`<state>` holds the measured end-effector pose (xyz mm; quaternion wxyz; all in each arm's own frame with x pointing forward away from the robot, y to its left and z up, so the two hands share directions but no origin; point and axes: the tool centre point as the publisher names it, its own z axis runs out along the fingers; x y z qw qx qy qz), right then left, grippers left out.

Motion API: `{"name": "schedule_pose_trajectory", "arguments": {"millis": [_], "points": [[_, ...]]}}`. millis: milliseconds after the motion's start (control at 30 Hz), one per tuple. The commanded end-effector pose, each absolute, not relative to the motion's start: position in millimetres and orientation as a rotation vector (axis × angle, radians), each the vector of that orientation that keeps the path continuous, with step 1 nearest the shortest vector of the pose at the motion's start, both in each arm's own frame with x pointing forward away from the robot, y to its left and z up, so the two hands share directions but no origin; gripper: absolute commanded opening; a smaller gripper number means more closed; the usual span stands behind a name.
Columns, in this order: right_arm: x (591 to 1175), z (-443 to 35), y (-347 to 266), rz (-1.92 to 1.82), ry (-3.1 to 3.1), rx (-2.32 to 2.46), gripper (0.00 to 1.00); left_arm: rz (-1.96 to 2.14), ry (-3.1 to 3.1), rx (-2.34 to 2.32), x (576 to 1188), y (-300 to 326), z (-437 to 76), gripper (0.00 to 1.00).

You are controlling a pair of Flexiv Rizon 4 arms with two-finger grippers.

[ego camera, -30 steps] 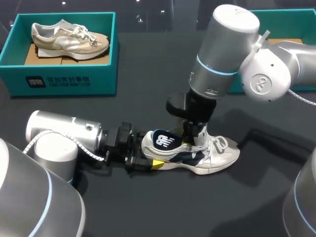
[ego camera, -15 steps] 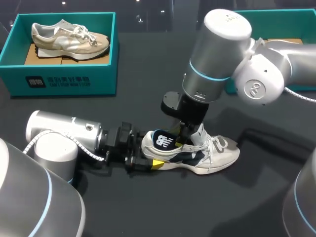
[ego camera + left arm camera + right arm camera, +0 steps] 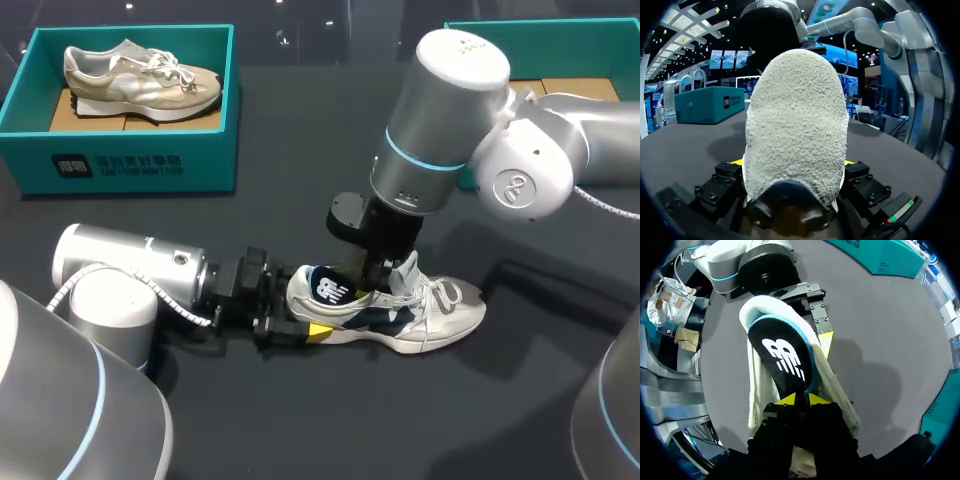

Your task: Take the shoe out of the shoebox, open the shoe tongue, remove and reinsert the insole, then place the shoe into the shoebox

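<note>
A white and navy shoe [image 3: 440, 315] lies on its sole on the black table, toe pointing right. My left gripper [image 3: 295, 325] lies low on the table and clamps the heel [image 3: 795, 125] from both sides, a yellow tip showing at each flank. The black insole [image 3: 328, 285] with a white logo sticks up out of the shoe's opening. My right gripper [image 3: 372, 278] comes down from above onto the shoe's mouth. In the right wrist view its yellow tips [image 3: 802, 399] stand close together, pinching the insole [image 3: 785, 357] at its front end.
A teal shoebox [image 3: 130, 165] at the back left holds a beige shoe [image 3: 140, 75]. A second teal shoebox [image 3: 600, 35] stands at the back right, partly behind my right arm. Bare black table lies in front of and to the right of the shoe.
My right arm has shifted a little to the left over the shoe, and its fingers have closed on the insole. The left arm and the shoe have stayed put.
</note>
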<state>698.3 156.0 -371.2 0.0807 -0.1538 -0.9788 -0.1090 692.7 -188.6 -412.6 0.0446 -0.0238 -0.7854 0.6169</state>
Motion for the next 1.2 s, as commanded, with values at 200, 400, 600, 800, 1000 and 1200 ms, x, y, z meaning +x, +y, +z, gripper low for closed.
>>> {"name": "schedule_pose_trajectory", "arguments": {"millis": [200, 400, 600, 800, 1000, 1200], "points": [[695.9, -377.0, 146.4, -0.326, -2.907, -0.494, 0.00, 1.885, -2.400, -0.072, 692.6, -189.4, -414.3, 0.00], [692.7, -371.0, 131.1, -0.356, -2.909, -0.551, 0.00, 1.885, -2.400, -0.072, 692.6, -189.4, -414.3, 0.00], [692.1, -362.4, 125.1, -0.390, -2.929, -0.595, 0.00, 1.885, -2.400, -0.072, 692.6, -189.4, -414.3, 0.00], [690.5, -358.5, 141.8, -0.401, -2.987, -0.590, 0.00, 1.885, -2.400, -0.072, 692.6, -189.4, -414.3, 0.00], [687.9, -359.6, 156.4, -0.373, -3.057, -0.603, 0.08, 1.885, -2.400, -0.072, 692.6, -189.4, -414.3, 0.00], [688.4, -361.2, 161.4, -0.351, -3.111, -0.690, 0.28, 1.885, -2.400, -0.072, 692.6, -189.4, -414.3, 0.00]]}}
